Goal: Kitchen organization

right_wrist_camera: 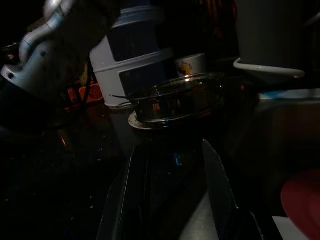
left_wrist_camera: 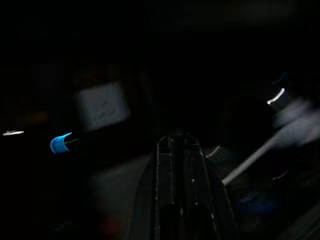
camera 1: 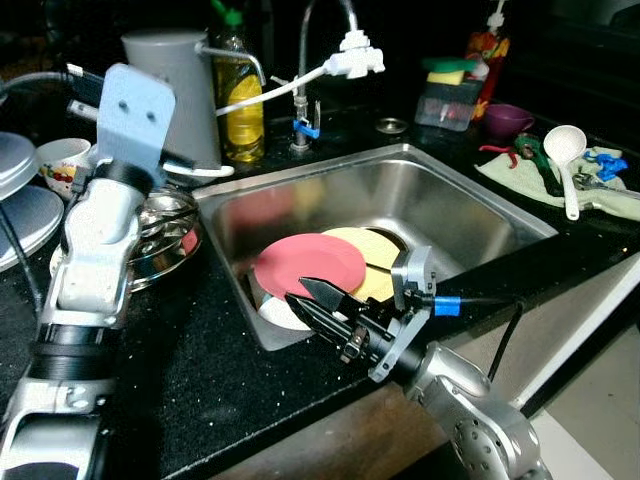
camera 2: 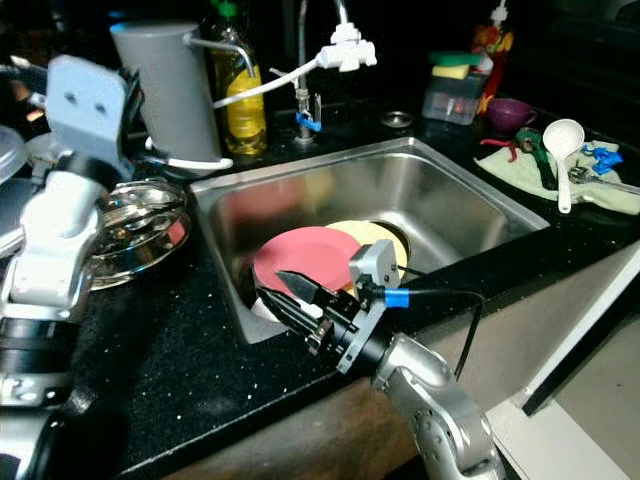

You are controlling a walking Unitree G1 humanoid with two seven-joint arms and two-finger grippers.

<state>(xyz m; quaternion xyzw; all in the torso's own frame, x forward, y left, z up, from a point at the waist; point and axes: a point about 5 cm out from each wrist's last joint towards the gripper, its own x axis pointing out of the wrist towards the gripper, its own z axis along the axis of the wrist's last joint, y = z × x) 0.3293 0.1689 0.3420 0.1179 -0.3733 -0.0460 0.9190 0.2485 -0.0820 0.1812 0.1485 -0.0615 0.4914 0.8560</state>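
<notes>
Nearest us, our right hand hovers at the sink front edge, fingers apart and empty, beside the pink plate stacked in the basin. We judge it rigid, slippery, breakable: grip its rim. Left hand: fingers together.

The pink plate covers part of the yellow plate in the sink. The left wrist view is nearly black and blurred. Stacked plates are cut by the frame's edge
</notes>
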